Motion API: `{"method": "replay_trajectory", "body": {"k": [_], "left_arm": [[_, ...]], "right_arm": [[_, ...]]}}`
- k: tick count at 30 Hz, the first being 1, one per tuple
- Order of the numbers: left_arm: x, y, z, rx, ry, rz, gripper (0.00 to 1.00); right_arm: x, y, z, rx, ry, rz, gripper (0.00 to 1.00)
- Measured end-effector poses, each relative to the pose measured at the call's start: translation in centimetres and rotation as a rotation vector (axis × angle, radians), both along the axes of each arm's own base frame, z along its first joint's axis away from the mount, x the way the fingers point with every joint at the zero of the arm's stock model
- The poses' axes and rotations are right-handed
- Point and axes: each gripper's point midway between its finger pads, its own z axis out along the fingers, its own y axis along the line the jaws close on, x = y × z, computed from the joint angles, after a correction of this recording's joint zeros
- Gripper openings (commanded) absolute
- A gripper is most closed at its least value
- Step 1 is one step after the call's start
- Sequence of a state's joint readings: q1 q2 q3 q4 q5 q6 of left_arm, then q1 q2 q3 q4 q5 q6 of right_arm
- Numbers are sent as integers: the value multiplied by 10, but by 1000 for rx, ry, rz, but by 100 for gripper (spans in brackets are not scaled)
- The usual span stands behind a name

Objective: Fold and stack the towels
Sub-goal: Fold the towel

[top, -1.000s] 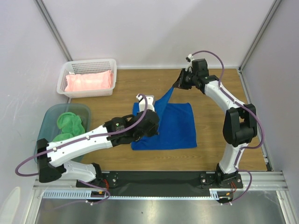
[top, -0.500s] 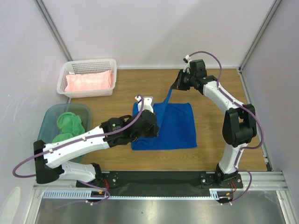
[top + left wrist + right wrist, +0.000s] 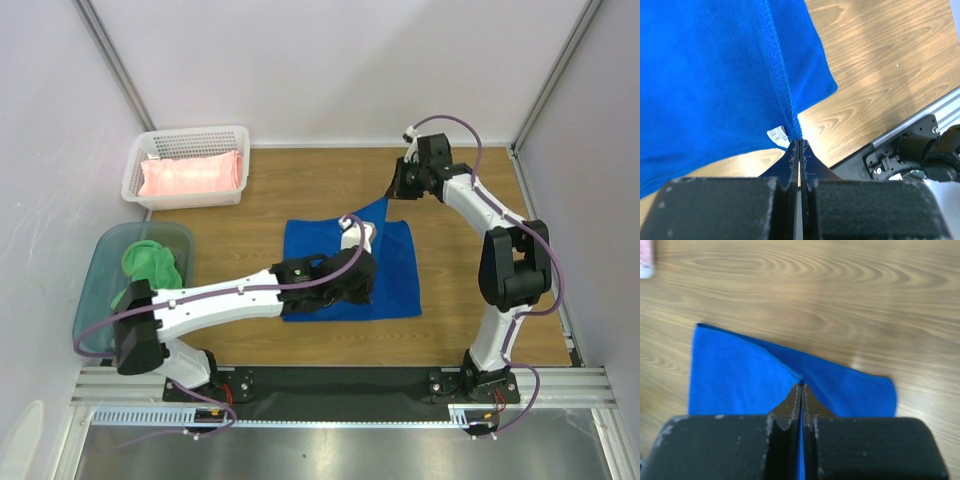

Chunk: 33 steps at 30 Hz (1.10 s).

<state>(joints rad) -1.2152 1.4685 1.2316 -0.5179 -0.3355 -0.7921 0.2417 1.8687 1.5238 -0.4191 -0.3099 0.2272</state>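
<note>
Blue towel [image 3: 392, 272] lies on the wooden table [image 3: 300, 175] about mid-way between the arms, most of it flat, one flap raised toward the far right. Left gripper [image 3: 799, 142] is clamped tight on a hemmed corner of it, with a small white label [image 3: 777, 134] just beside the pinch. Right gripper [image 3: 801, 386] is likewise closed on a corner of the same cloth, which drapes away from the fingers to both sides. Change over the last second: the left arm has swung rightward across the towel, from over its far-left part to above its middle. The right gripper has drifted a little to the right and sits lower, so the lifted strip between the two pinches looks shorter and less steep. I read this as a fold in progress, the held edge being carried over the lower layer toward the right side. The fold is not laid down yet, since both corners are up off the cloth. Pink towel [image 3: 190, 175] rests folded in the white basket [image 3: 190, 133] at far left. Green towel [image 3: 150, 262] sits bunched in the teal tub [image 3: 95, 300], so it seems stacking is some way off.
</note>
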Motion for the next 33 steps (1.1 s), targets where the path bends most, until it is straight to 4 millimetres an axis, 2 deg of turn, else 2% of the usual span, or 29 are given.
{"method": "replay_trajectory", "body": {"k": [11,16,22,29,33], "left_arm": [[-7,-38,-38,56,31,-97,0],[-12,-53,-47,72,47,-137,0],[-13,-62,-51,81,61,-152,0],[-9,-58,-46,99,45,-127,0],[-7,-49,-35,108,23,-107,0]], "right_arm": [[-7,-30,-40,-110,50,-21,0],[-13,-44,-57,-156,76,-41,0],[-14,-56,-67,-193,86,-75,0],[-14,-60,-61,-182,78,-89,0],[-13,-56,-34,-144,27,-89,0]]}}
